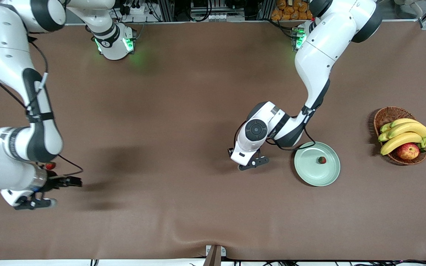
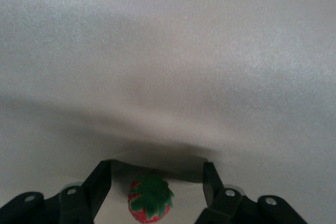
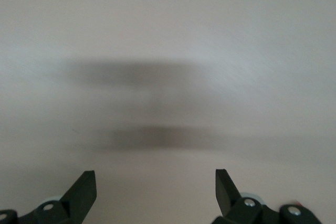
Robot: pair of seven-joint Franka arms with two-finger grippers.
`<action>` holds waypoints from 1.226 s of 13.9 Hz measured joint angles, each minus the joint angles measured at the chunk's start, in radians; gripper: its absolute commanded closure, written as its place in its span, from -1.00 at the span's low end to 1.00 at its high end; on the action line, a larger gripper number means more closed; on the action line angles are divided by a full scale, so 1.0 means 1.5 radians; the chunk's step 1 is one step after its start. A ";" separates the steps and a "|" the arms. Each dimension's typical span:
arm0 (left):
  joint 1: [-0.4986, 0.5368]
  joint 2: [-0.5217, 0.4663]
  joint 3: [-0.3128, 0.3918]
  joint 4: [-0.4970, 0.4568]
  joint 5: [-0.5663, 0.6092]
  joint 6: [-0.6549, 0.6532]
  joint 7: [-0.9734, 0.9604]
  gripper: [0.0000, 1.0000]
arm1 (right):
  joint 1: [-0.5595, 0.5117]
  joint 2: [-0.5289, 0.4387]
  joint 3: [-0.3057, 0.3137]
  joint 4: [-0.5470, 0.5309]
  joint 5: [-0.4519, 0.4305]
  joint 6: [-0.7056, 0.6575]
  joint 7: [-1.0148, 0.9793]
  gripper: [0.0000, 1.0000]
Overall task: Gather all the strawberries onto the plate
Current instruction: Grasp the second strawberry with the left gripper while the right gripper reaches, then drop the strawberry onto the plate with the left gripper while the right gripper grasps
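The pale green plate [image 1: 311, 171] lies toward the left arm's end of the table and holds one strawberry [image 1: 321, 160]. My left gripper [image 1: 253, 163] is low over the table beside the plate, open. In the left wrist view, its fingers [image 2: 100, 184] stand on either side of a second strawberry [image 2: 150, 201], apart from it; the hand hides this berry in the front view. A third strawberry [image 1: 50, 166] lies on the table at the right arm's end, partly hidden by that arm's wrist. My right gripper [image 1: 35, 204] is open and empty over bare table [image 3: 157, 182].
A brown wicker basket [image 1: 388, 115] with bananas [image 1: 405, 135] and an apple [image 1: 408, 151] stands beside the plate at the left arm's end. The brown table cover has a small ridge at the edge nearest the front camera.
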 measured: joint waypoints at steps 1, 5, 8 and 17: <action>0.000 0.000 0.000 0.000 0.000 0.000 0.000 -0.16 | -0.015 -0.025 -0.001 -0.040 -0.007 0.010 0.000 -1.00; 0.000 -0.003 0.001 0.000 0.000 -0.007 -0.004 0.00 | -0.079 -0.087 -0.018 -0.135 -0.026 0.025 0.001 -1.00; -0.004 -0.004 0.001 -0.002 0.005 -0.007 -0.020 0.03 | -0.102 -0.080 -0.046 -0.154 -0.028 0.054 0.001 -1.00; -0.004 -0.011 -0.001 -0.003 0.006 -0.029 -0.025 1.00 | -0.102 -0.001 -0.056 -0.160 -0.028 0.131 0.053 -1.00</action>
